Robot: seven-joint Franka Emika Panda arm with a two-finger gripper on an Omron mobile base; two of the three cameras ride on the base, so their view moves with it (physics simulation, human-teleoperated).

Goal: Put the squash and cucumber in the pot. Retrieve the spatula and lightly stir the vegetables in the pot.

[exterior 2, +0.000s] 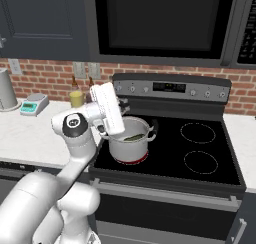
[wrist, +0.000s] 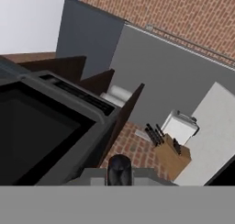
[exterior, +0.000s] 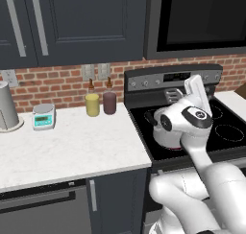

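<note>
left base view: white arm bent over the black stove [exterior: 226, 132], hand raised and tilted up toward the control panel; gripper [exterior: 174, 93] just visible as dark tips beside a silver flat piece near the hand, possibly the spatula, too small to tell. pot [exterior: 161, 132] on the front left burner, mostly hidden behind the arm's elbow, one black handle showing at its left. on the white table [exterior: 72, 146]: a yellow bottle [exterior: 92, 102] and a dark red bottle [exterior: 109, 100] side by side against the brick wall, a small scale [exterior: 43, 116], a grey canister [exterior: 6, 105] at far left.

right base view: pot [exterior 2: 131, 144] on the red-glowing front left burner, cucumber [exterior 2: 134, 137] lying inside near the rim; squash not discernible. hand above and just left of the pot, tilted upward.

hand view: black rounded end of a held thing, likely the spatula's handle, between the fingers at the bottom, pointing at the microwave corner and brick wall; knife block [wrist: 170, 155] and toaster [wrist: 180, 126] on a far table. gripper opening: cannot tell.
</note>
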